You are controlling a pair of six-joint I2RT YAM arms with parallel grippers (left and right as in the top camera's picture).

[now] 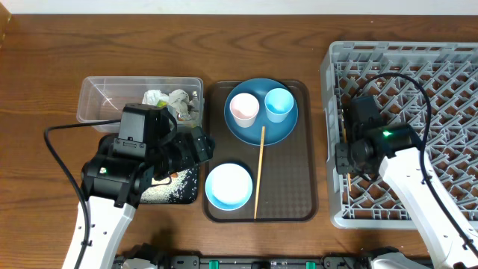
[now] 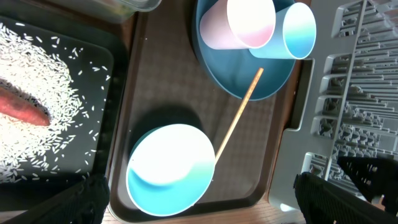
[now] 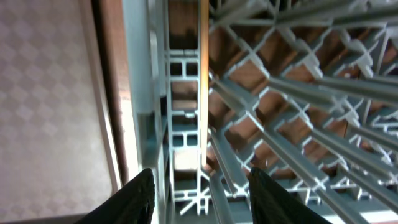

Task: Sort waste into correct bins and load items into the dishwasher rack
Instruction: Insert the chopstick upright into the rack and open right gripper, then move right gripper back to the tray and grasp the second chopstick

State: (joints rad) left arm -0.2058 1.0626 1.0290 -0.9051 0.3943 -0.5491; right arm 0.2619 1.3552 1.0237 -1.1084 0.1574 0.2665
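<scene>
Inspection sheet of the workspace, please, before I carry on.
Surface: wooden table, brown tray on it.
Job's things: paper wads in clear tub; carrot, rice in black bin; pink cup, blue cup on blue plate; bowl, one chopstick on tray; second chopstick at rack's left edge.
Clutter: nothing seen.
Grippers: left gripper open over tray's left edge; right gripper open, straddling second chopstick.
Cables: black cable along each arm.
Surroundings: nothing seen.

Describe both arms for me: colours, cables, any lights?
Both the left arm and right arm have chunky black wrist housings on smooth white links. A black cable loops from each. A green light glows on the right arm's housing, a fainter one on the left. Jaws are black.
</scene>
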